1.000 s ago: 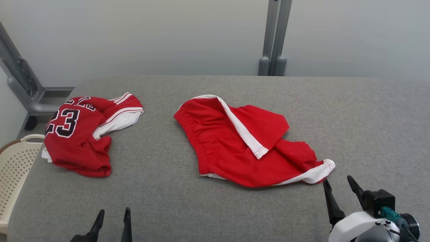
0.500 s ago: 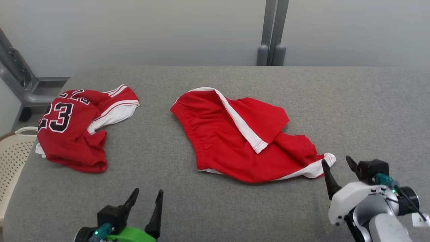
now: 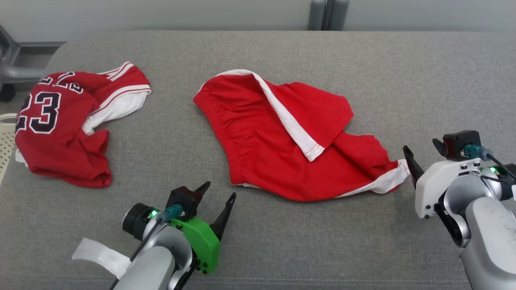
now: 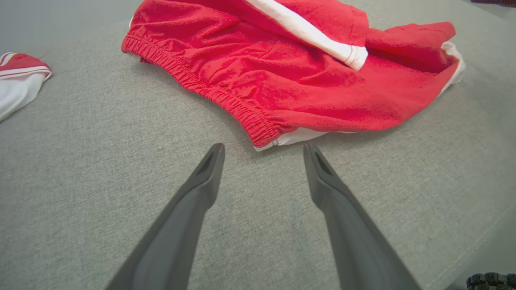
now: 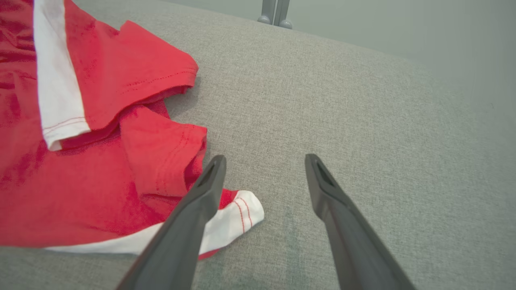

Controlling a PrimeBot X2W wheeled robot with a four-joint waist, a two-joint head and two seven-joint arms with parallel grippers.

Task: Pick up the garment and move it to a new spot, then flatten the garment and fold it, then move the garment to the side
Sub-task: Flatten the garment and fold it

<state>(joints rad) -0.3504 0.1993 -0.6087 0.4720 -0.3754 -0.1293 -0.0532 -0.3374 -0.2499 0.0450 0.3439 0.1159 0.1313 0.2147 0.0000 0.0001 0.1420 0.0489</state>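
Red shorts [image 3: 278, 141] crumpled at frame centre on grey pad [image 3: 306, 249], left gripper [image 3: 220, 190] released and empty at lower centre-left, just short of their lower edge, right gripper [image 3: 421, 146] released and empty at right, beside their white-trimmed tip, red jersey [image 3: 60, 125] at left.

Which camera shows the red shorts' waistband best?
The left wrist view: the waistband runs close and sharp, gathers clear. The head view shows it smaller, along the shorts' left edge. The right wrist view gives the leg hems.

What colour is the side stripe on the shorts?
White; the stripe shows best in the head view.
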